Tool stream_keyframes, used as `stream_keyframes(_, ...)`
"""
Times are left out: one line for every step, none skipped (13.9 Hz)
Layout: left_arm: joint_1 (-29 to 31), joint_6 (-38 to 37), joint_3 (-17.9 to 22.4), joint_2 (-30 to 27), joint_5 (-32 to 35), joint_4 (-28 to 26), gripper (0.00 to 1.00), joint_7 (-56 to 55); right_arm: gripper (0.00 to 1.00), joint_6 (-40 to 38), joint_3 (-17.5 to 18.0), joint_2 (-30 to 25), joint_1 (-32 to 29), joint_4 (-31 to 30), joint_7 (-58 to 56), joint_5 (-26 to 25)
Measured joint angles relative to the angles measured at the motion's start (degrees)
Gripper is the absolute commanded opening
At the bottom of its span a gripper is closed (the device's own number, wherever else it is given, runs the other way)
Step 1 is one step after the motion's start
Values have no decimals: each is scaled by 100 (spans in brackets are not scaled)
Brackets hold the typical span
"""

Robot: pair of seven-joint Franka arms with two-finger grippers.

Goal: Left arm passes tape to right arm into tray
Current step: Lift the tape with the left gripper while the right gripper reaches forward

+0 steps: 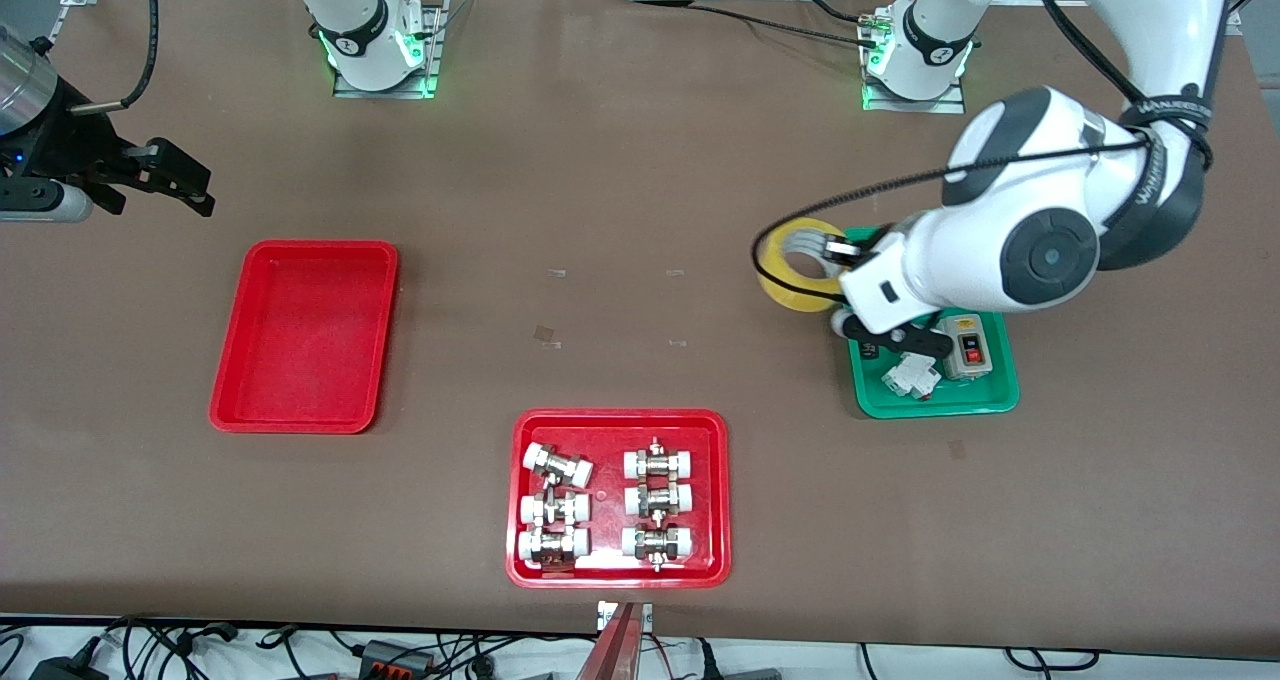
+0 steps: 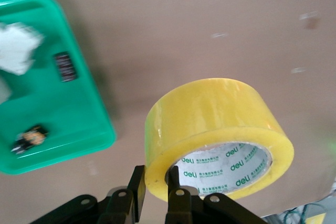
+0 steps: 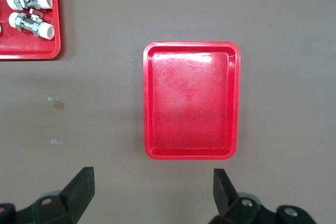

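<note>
The yellow tape [image 1: 790, 270] is held off the table beside the green tray [image 1: 985, 400]. My left gripper [image 1: 835, 258] is shut on the roll's wall, one finger inside the hole and one outside, as the left wrist view shows: tape [image 2: 215, 129], gripper [image 2: 156, 190]. The plain red tray [image 1: 300, 335] lies empty toward the right arm's end of the table; it also shows in the right wrist view [image 3: 191, 100]. My right gripper [image 1: 175, 185] hangs open and empty over bare table, near that tray; its fingers [image 3: 84, 184] stand wide apart.
A red tray with several pipe fittings [image 1: 657, 501] lies near the front edge; its corner shows in the right wrist view [image 3: 50, 51]. The green tray holds a switch box [image 1: 968, 348] and a white part [image 1: 912, 375]. Small tape marks [image 1: 548, 338] dot the table's middle.
</note>
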Motion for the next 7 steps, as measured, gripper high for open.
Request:
stream_keyframes(-207,237,-1,104,-73,39,1,-173,100,-4,-2,15,-3,0,0,0)
stream_keyframes(-393,556,0,249,-264,54,1,-382,100,-20,-4,38,-5,-4,0,0)
stream_keyframes(-523,939,0,429,-672,58,1,-577,100,-47,-4,71,-5,-24,0,0)
stream_keyframes(-595,1319,0,629,-1104,62,1,-667,100,-105,-4,109,-5,-64,-1,8)
stream_keyframes(-643,1662,0,820,-1376,68,1,-676,100,-224,-4,156,-5,-102,-23,89)
stream_keyframes(-702,1971,0,994,-1543,73,0,-695,100,-337,-4,215,-4,-128,-151,349)
stream_keyframes(-776,2276,-1,1150,-1739,78,0,-771,100,-410,-6,285,-6,-147,-408,691)
